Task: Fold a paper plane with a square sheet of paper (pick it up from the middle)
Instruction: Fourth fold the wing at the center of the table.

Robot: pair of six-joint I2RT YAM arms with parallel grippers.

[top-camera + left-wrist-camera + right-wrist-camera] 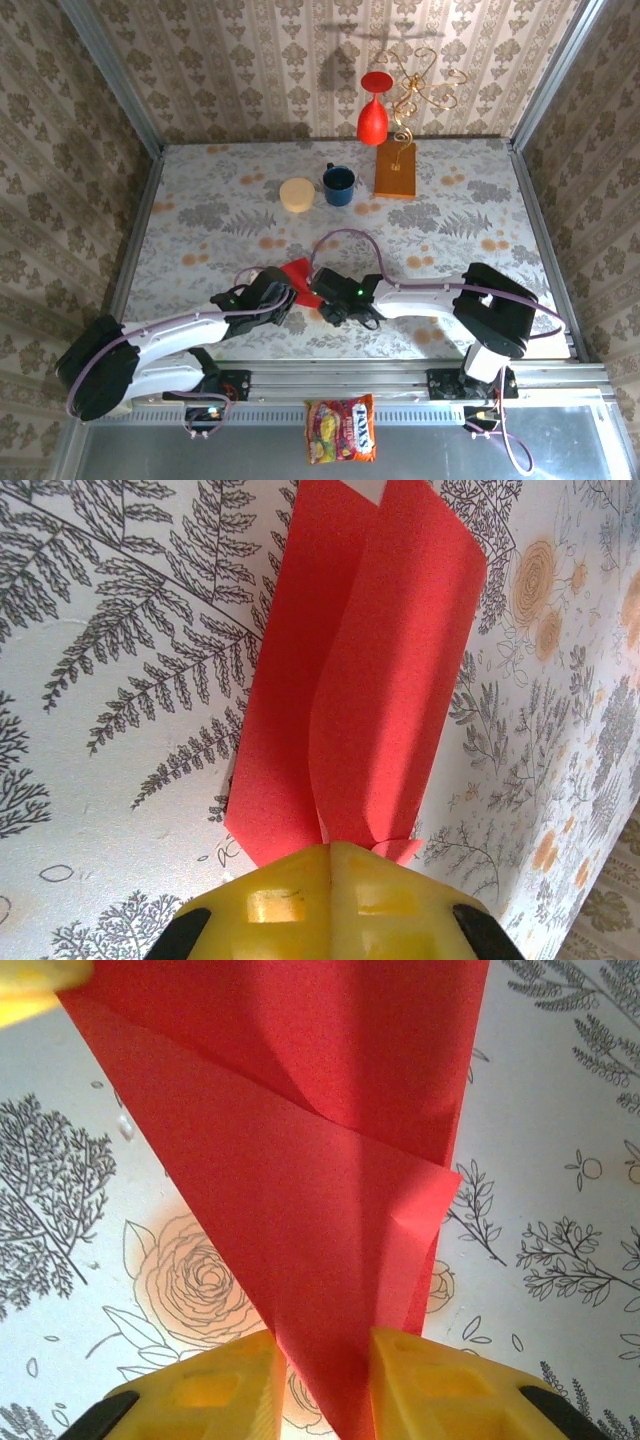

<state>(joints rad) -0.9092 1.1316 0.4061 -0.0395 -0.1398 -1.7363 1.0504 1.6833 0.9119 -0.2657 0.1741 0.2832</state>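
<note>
The square sheet of paper (299, 277) is bright red and folded into a creased, pointed shape, held just above the table near its front edge. My left gripper (286, 291) is shut on one end of it; in the left wrist view its yellow fingers meet at the gripper (330, 848), and the paper (370, 660) rises from them in two curled layers. My right gripper (322, 297) faces it from the right. In the right wrist view the paper's (300, 1160) narrow tip runs down between the right gripper's (325, 1365) fingers, which stand apart with a gap.
At the back stand a red goblet-shaped vase (372, 115), a gold wire ornament (425, 85) on an orange-brown block (396, 170), a blue mug (338, 184) and a cream round disc (297, 194). A candy bag (341, 430) lies on the front ledge.
</note>
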